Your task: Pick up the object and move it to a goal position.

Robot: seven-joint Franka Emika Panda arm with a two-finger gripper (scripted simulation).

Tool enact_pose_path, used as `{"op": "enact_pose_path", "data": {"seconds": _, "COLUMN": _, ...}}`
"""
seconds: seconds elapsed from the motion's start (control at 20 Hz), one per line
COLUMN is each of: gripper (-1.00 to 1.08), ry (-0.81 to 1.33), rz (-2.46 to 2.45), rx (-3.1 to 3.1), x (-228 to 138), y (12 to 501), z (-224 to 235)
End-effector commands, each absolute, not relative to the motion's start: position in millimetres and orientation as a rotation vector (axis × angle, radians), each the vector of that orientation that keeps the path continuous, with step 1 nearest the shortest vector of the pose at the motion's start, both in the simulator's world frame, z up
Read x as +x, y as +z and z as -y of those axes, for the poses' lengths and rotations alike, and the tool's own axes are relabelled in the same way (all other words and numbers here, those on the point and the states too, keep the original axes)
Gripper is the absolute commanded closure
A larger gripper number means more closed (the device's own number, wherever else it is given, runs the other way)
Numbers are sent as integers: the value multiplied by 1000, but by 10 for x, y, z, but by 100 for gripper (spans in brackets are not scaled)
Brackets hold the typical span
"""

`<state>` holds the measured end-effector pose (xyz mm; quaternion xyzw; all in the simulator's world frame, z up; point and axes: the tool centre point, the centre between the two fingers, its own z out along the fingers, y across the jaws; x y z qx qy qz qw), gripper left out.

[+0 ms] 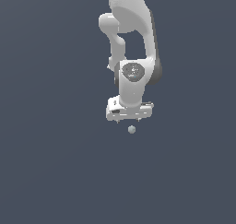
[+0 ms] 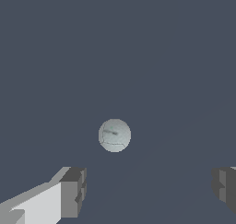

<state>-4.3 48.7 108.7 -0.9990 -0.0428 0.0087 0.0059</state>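
Observation:
The object, a tiny pale grey-green sphere [image 1: 132, 129], lies on the dark grey surface just below the white hand in the exterior view. In the wrist view the sphere [image 2: 114, 135] is round, with faint marks on it. My gripper [image 1: 129, 120] hangs right above the sphere, pointing down. In the wrist view the gripper [image 2: 150, 188] is open: one finger [image 2: 73, 191] and the other finger [image 2: 225, 186] stand wide apart with nothing between them. The sphere sits beyond the fingertips, closer to the first finger, and touches neither.
The white Panda arm [image 1: 133, 43] rises above the gripper to the frame's top edge. The flat, uniform dark grey surface [image 1: 55, 172] fills the rest of both views, with no other objects or edges in sight.

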Motion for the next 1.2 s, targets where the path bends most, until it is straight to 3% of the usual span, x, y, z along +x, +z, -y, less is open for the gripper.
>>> {"op": "enact_pose_path", "data": {"seconds": 0.0, "gripper": -92, "ry": 17, "rz": 189, "rx": -3129, "x": -20, "y": 942, "z": -586}}
{"op": "enact_pose_path", "data": {"seconds": 1.15, "gripper": -92, "ry": 1, "rz": 275, "rx": -3129, "x": -6, "y": 273, "z": -742}}
